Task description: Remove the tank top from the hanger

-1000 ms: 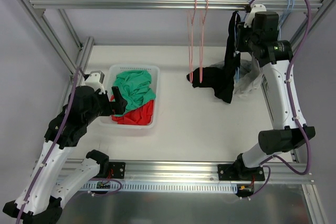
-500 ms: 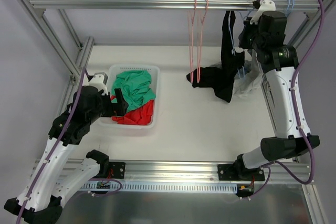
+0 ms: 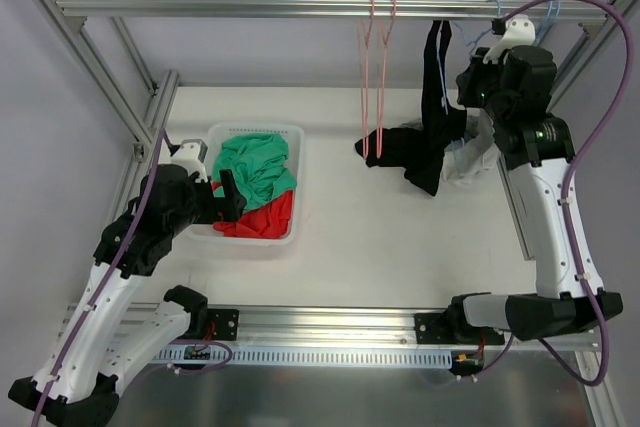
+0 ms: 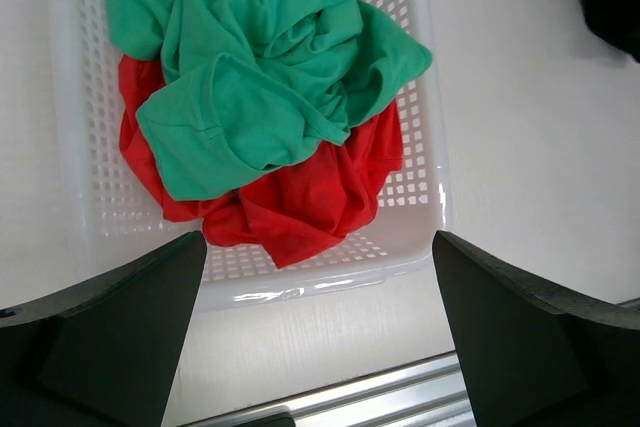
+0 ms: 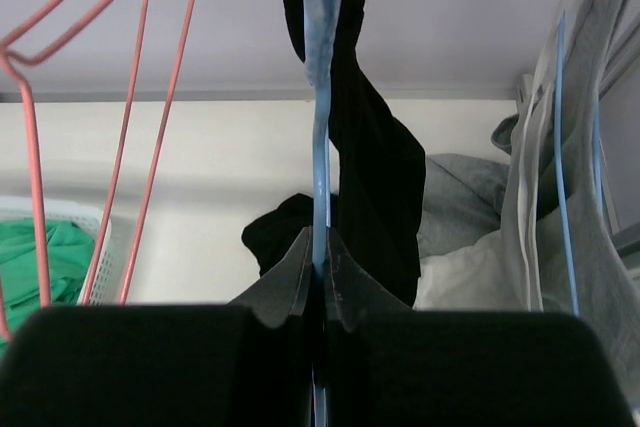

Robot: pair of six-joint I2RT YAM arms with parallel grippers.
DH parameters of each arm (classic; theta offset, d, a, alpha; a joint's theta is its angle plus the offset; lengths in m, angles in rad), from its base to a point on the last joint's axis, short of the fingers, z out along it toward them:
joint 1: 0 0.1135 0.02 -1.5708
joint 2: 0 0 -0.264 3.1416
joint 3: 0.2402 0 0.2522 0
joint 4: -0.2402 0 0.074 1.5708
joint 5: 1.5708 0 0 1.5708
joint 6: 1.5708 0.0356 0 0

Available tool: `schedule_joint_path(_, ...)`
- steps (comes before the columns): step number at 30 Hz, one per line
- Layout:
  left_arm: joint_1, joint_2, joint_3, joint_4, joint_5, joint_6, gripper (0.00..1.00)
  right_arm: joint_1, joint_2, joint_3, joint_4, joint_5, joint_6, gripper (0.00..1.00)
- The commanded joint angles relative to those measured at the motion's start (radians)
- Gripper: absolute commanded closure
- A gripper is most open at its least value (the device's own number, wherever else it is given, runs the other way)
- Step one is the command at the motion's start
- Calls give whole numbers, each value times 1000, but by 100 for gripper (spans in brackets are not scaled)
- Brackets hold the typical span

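The black tank top [image 3: 433,97] hangs on a thin blue hanger [image 5: 320,137] under the top rail, and its lower end trails onto the table. In the right wrist view the tank top [image 5: 375,147] drapes just right of the hanger wire. My right gripper [image 3: 472,87] is shut on the blue hanger's wire, which stands pinched between its jaws [image 5: 320,259]. My left gripper [image 3: 228,197] is open and empty over the near edge of the white basket [image 4: 432,127], far from the hanger.
The white basket [image 3: 302,162] holds a green garment [image 3: 255,167] and a red one [image 3: 265,219]. Two pink hangers [image 3: 376,77] hang bare left of the tank top. Grey and white garments [image 3: 470,152] hang on blue hangers at the right. The aluminium frame rail [image 3: 250,5] runs overhead.
My right wrist has shifted a little right and up while still pinching the blue hanger, and its elbow has swung outward. The left arm has barely moved.
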Motion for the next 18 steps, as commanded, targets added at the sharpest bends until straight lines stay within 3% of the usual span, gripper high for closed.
schedule_joint_path(1,-4,-59,26,78,101,12,1,-4,-143,-75,127,-28,16,100)
schedule_joint_path(6,-4,-101,95,153,246,17,1,-4,-243,-201,133,-65,8,100)
schedule_joint_path(10,-3,-75,144,268,442,-8,1,-6,-355,-307,109,-75,17,100)
schedule_joint_path(14,-15,5,220,481,559,-61,1,-4,-510,-345,-116,-123,53,100)
schedule_joint_path(17,-97,134,341,509,536,-48,1,-4,-620,-345,-302,-195,83,100)
schedule_joint_path(18,-180,196,372,513,510,-14,1,-4,-698,-342,-339,-204,89,100)
